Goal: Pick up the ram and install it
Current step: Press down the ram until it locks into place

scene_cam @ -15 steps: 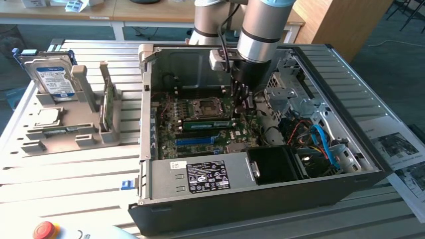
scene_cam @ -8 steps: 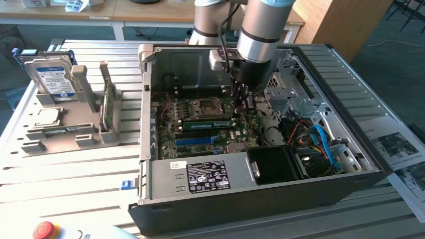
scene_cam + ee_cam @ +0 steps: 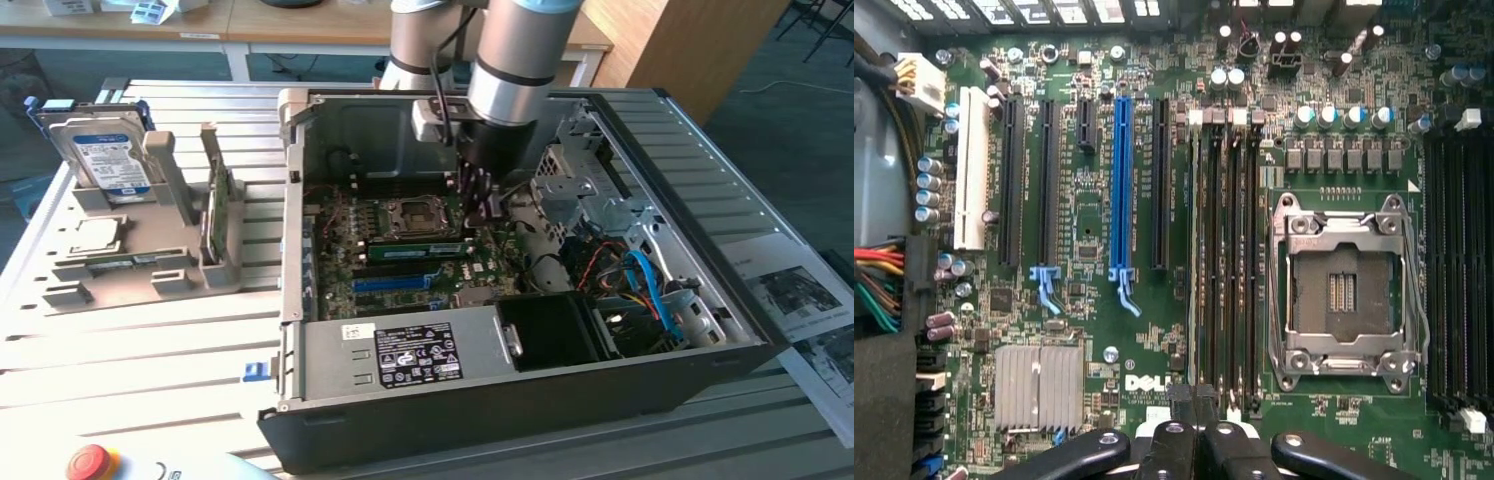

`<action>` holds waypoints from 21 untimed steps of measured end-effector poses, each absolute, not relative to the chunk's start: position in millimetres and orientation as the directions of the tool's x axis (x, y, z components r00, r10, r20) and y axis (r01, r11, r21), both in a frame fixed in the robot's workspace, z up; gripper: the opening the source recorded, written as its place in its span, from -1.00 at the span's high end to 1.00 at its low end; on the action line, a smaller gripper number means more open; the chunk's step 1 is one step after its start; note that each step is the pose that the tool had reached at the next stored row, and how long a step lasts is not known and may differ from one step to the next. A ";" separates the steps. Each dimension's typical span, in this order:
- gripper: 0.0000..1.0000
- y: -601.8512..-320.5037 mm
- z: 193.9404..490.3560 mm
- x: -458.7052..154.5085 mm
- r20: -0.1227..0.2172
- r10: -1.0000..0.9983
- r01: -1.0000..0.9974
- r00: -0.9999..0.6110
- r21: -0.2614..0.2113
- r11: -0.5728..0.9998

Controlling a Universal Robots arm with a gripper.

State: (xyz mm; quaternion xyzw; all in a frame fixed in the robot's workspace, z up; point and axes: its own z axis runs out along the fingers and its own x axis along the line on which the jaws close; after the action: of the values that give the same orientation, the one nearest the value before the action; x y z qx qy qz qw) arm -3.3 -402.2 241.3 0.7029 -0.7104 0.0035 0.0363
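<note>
My gripper (image 3: 478, 198) is down inside the open computer case (image 3: 300, 330), over the motherboard (image 3: 400, 285) just beside the CPU socket (image 3: 416, 215). In the wrist view its fingertips (image 3: 1194, 405) are shut together over one end of the black memory slots (image 3: 1224, 260), and I see nothing between them. A long green strip that looks like the ram (image 3: 416, 248) lies along the slots next to the socket in the exterior view. Whether it is fully seated I cannot tell. Another thin green stick (image 3: 214, 215) stands on edge in a grey rack outside the case.
At the exterior view's left, the grey rack (image 3: 127, 265) also carries a hard drive (image 3: 107, 160) with a blue-white label. Inside the case are the power supply (image 3: 400, 350), a black fan duct (image 3: 554, 330) and loose cables (image 3: 641, 285). A red button (image 3: 90, 462) sits at the table's near corner.
</note>
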 end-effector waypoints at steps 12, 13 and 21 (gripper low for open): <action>0.80 -402.1 241.3 -21.7 0.056 -0.998 -0.999 -0.009 0.046 0.012; 0.80 -402.1 241.3 -23.4 0.056 -0.998 -0.999 -0.009 0.046 0.012; 0.80 -402.2 241.3 -37.6 0.056 -0.998 -0.999 -0.009 0.046 0.012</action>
State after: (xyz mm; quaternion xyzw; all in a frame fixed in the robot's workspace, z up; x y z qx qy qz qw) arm -37.6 -402.2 241.3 0.7028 -0.7104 0.0035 0.0363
